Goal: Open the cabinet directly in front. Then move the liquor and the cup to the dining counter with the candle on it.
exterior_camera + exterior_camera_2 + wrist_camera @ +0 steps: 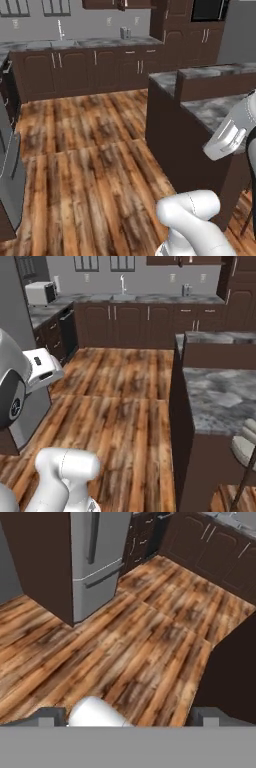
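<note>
Mostly the frames hold wooden floor [95, 165], brown planks running through the middle of both base views and across the centre of the hand view. Next in size, the dining counter [220, 396], grey-black marbled stone on a dark brown base, takes the right side of the right base view and the right half of the left base view, with a raised ledge behind its lower top. A grey stool [245, 448] stands against it at the lower right of the right base view. Along the top of both base views runs a row of low dark cabinets [75, 70] under a marbled worktop, with a faucet [122, 283] above. A steel fridge [95, 562] fills the upper left of the hand view. The gripper [127, 716] sits at the bottom of the hand view, jaws wide apart and holding nothing, over bare floor. A microwave [39, 292] is at upper left of the right base view.
</note>
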